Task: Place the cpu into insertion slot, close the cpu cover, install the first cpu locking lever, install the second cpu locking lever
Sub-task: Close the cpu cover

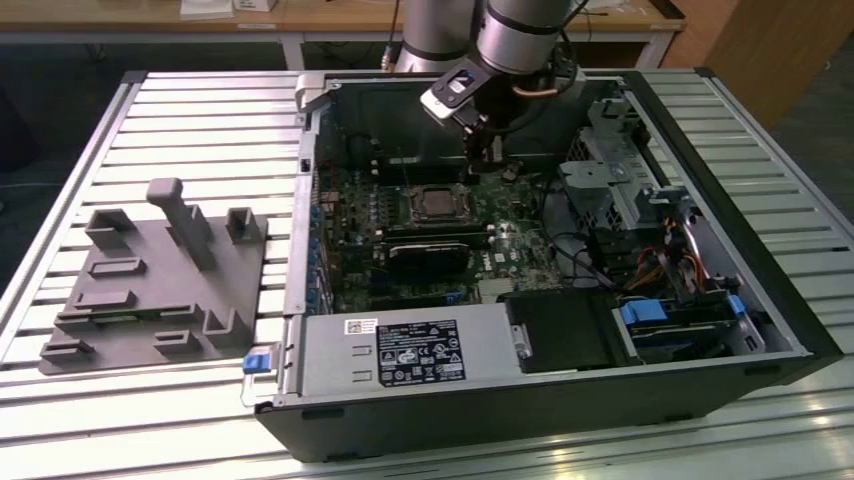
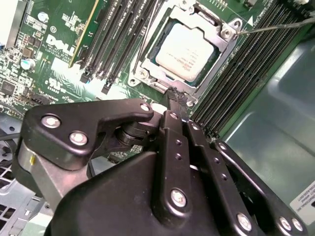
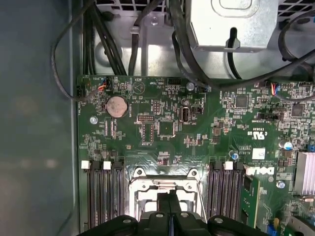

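Note:
The cpu (image 2: 186, 46), a dull silver square, lies in the insertion slot (image 1: 410, 203) on the green board inside the open case. The cpu cover (image 2: 216, 61), a thin metal frame, lies flat around it with the chip showing through its window. A thin wire lever (image 2: 275, 27) runs out from one corner of the frame. My gripper (image 2: 175, 96) is shut with nothing seen between its fingers, its tips just beside the frame's edge. In the first wrist view the gripper (image 3: 170, 197) stands over the socket frame. In the exterior view the gripper (image 1: 483, 160) hangs just behind the socket.
Rows of black memory slots (image 2: 113, 39) flank the socket on both sides. A black rectangular block (image 1: 430, 250) sits in front of it, then the labelled power supply (image 1: 414, 350). Cables (image 3: 118, 44) and a drive cage (image 1: 614, 170) crowd the case. A grey fixture (image 1: 160, 280) lies on the slatted table.

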Robot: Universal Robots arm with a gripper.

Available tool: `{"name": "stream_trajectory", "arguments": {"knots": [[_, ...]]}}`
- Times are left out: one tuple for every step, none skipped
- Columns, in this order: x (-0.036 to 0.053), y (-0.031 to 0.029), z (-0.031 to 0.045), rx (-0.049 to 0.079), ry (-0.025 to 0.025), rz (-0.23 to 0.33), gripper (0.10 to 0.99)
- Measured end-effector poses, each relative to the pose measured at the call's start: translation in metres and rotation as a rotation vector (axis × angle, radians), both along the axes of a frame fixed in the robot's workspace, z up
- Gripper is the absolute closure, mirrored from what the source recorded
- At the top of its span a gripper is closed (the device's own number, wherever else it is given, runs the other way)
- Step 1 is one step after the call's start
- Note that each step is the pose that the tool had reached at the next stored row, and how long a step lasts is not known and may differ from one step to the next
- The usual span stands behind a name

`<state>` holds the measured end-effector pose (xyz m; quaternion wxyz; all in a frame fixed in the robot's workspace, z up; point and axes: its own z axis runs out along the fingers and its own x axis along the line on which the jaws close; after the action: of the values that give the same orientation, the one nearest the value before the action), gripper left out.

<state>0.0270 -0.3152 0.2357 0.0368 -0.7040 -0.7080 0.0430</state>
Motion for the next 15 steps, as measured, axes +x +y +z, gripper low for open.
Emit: {"name": "stream_trajectory", "arguments": {"knots": [[-0.0012,0.0,-0.0001,0.0,-0.0064,0.001,0.98],[-0.0023,0.0,-0.0003,0.0,-0.0136,0.001,0.98],[-0.0035,0.0,-0.0005,0.0,-0.021,0.002,0.98],[-0.0046,0.0,-0.0008,0.0,-0.0273,0.003,0.98],[-0.0056,0.0,-0.001,0.0,-0.0313,0.004,0.98],[-0.0064,0.0,-0.0013,0.0,-0.034,0.006,0.98],[-0.0072,0.0,-0.0015,0.0,-0.0365,0.008,0.98],[-0.008,0.0,-0.0018,0.0,-0.039,0.011,0.98],[-0.0087,0.0,-0.0023,0.0,-0.0418,0.014,0.98],[-0.0093,0.0,-0.0031,0.0,-0.0444,0.017,0.98],[-0.0098,0.0,-0.004,0.001,-0.0468,0.02,0.98],[-0.0104,0.0,-0.0048,0.002,-0.0486,0.024,0.98],[-0.011,0.0,-0.0056,0.004,-0.0502,0.027,0.98],[-0.0117,0.0,-0.0063,0.006,-0.052,0.03,0.98],[-0.0124,0.0,-0.007,0.008,-0.0542,0.033,0.98]]}}
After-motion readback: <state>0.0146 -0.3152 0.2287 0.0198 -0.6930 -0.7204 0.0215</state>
